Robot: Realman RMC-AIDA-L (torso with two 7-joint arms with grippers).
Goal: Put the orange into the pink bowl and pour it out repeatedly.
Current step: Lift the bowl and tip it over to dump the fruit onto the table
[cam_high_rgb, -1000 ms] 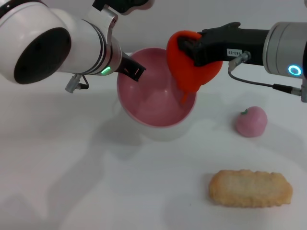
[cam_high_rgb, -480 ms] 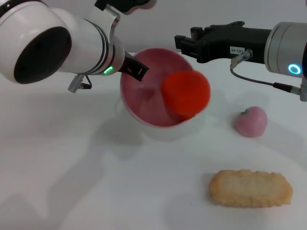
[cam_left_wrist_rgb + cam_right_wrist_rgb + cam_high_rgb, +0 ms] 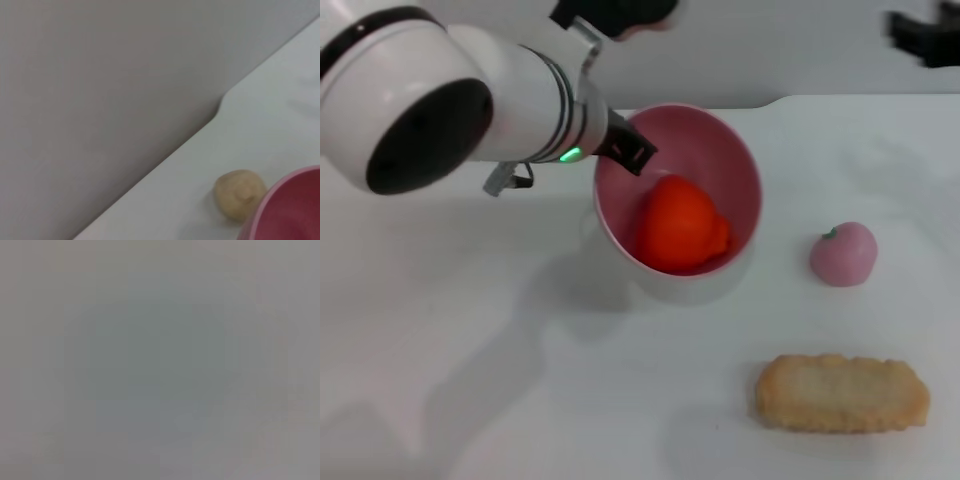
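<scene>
White surface [image 3: 520,400], my left claw [image 3: 632,152] clamped on pink bowl [image 3: 740,170] rim, tilting it so orange [image 3: 680,228] sits low for pouring; right claw [image 3: 925,35] far back, grip unreadable

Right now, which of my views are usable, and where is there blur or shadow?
Head view: sharp on the orange inside the pink bowl, soft shadows on the table, right gripper smeared at the top corner. Left wrist view: soft, showing the bowl rim and a beige bun. Right wrist view: featureless grey.
</scene>
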